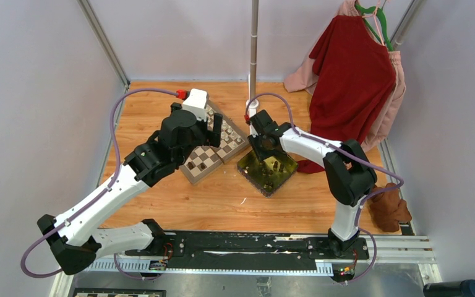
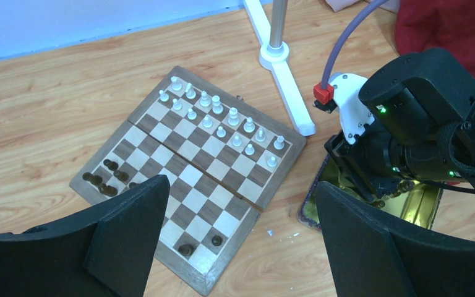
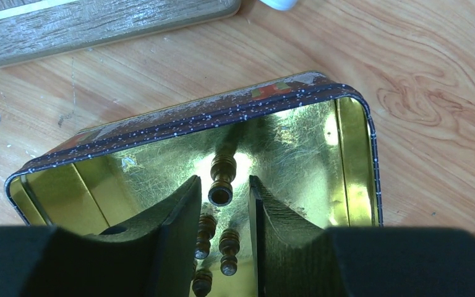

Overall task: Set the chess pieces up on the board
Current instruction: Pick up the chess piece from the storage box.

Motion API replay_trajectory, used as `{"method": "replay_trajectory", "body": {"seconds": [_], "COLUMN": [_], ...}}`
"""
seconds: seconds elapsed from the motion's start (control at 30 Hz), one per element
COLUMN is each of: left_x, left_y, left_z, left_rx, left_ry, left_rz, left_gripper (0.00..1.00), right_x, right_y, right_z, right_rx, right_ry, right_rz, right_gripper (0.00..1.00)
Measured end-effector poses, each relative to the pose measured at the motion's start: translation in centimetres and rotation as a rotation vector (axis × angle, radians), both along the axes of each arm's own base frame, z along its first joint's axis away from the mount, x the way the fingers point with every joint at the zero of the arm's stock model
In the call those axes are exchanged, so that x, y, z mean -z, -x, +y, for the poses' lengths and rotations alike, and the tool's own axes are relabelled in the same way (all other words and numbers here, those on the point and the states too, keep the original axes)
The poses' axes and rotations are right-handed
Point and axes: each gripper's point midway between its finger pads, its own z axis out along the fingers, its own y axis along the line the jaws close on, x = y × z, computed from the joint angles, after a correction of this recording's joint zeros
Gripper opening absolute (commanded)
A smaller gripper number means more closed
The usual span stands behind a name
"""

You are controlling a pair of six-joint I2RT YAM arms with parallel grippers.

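Observation:
The board point(image 2: 192, 154) lies open on the wooden table, also seen in the top view point(image 1: 204, 162). Cream-white chess pieces point(image 2: 222, 117) stand in two rows along its far side. Several dark brown pieces point(image 2: 108, 179) stand at its left corner, and two more point(image 2: 187, 249) near the closest corner. My left gripper point(image 2: 238, 235) is wide open and empty above that corner. My right gripper point(image 3: 222, 185) reaches down into the shiny yellow tin point(image 3: 222, 111). Its fingers are narrowly open on either side of a dark brown piece point(image 3: 221, 179), with gaps showing. More dark pieces point(image 3: 229, 244) lie below.
The tin point(image 1: 284, 176) sits just right of the board. A white stand with a metal pole point(image 1: 253, 49) has its base point(image 2: 284, 80) behind the board. Red and pink clothes point(image 1: 352, 80) hang at the back right. A brown item point(image 1: 389, 207) lies at the table's right edge.

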Motion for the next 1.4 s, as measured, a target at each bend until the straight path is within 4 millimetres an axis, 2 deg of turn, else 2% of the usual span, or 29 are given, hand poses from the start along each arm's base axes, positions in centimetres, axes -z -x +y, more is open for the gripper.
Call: {"method": "replay_trajectory", "body": {"seconds": [0.23, 0.57, 0.93, 1.27, 1.4], "left_x": [-0.4, -0.9, -2.2, -3.4, -3.6], "left_y": [0.0, 0.1, 0.5, 1.3, 1.6], "left_z": [0.5, 1.1, 2.7, 4.0, 4.5], "left_rx": [-0.011, -0.02, -0.065, -0.088, -0.094], "left_ry": [0.006, 0.017, 0.035, 0.045, 0.047], "left_rz": [-0.01, -0.022, -0.056, -0.079, -0.083], "left_gripper": [0.94, 0.94, 0.96, 0.96, 0.96], "right_x": [0.1, 0.1, -0.1, -1.5, -1.4], "right_y": [0.1, 0.4, 0.4, -0.4, -0.6], "right_z": [0.1, 0.4, 0.3, -0.6, -1.2], "right_rx": [-0.003, -0.013, -0.011, 0.047, 0.085], "right_ry": [-0.005, -0.022, -0.023, -0.084, -0.118], "right_rz": [0.005, 0.02, 0.019, 0.014, 0.027], "right_gripper": [0.2, 0.11, 0.09, 0.09, 0.09]}}
